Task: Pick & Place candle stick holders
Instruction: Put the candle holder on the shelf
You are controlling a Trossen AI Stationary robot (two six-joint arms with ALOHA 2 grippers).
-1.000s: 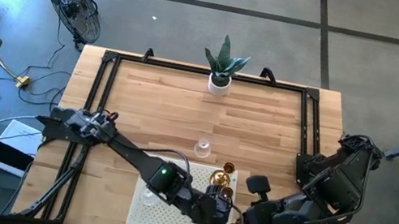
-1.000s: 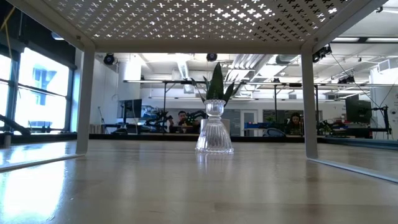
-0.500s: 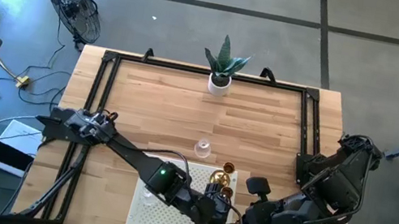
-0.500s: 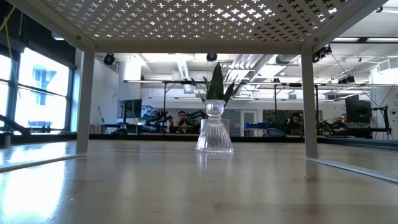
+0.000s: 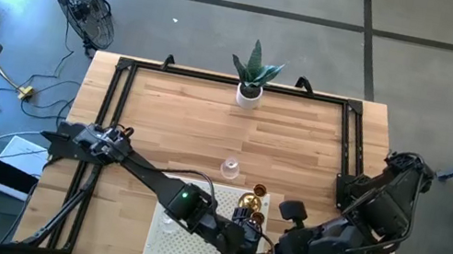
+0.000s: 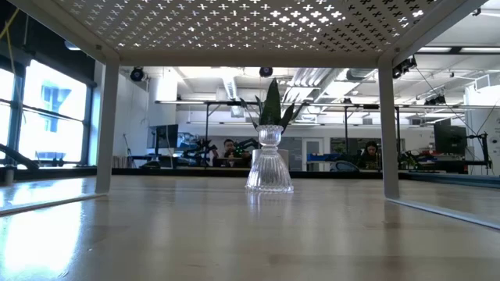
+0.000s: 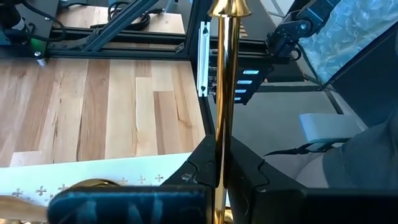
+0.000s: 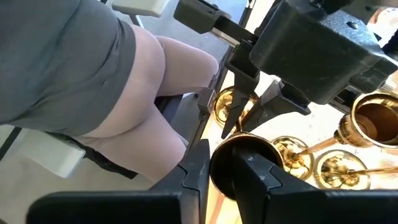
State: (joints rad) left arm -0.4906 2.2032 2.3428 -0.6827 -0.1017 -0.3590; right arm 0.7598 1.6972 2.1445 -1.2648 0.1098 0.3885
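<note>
Both grippers meet over the near right corner of a white perforated shelf (image 5: 187, 242). One gold brass candle stick holder (image 7: 222, 93) lies between them. My left gripper (image 7: 221, 180) is shut on its thin stem. My right gripper (image 8: 233, 171) is at its cup's rim. Other brass holders (image 8: 373, 118) sit on the shelf beside them, also seen from above (image 5: 252, 204). A clear glass holder (image 6: 269, 160) stands on its base on the wooden table (image 5: 299, 140), beyond the shelf. My left gripper pinches the brass holder's thin stem (image 7: 221, 155) between its two fingers, which lie across the stem. The stem runs on past the fingers to a flared end (image 7: 229, 7). Whether the holder rests on the shelf is hidden. My right gripper has the wall of the brass holder's round cup (image 8: 239, 152) between its two fingers (image 8: 198, 168), coming at it from the table's right side and slanting down. The cup's mouth faces the wrist camera. The stem behind it leads to the left gripper's fingers (image 8: 239, 112).
A white pot with a green plant (image 5: 251, 80) stands at the table's far edge. A black frame (image 5: 111, 116) borders the table. The shelf's legs (image 6: 107, 125) stand on the tabletop. A person's clothed legs (image 8: 93, 68) are close to the table's near edge.
</note>
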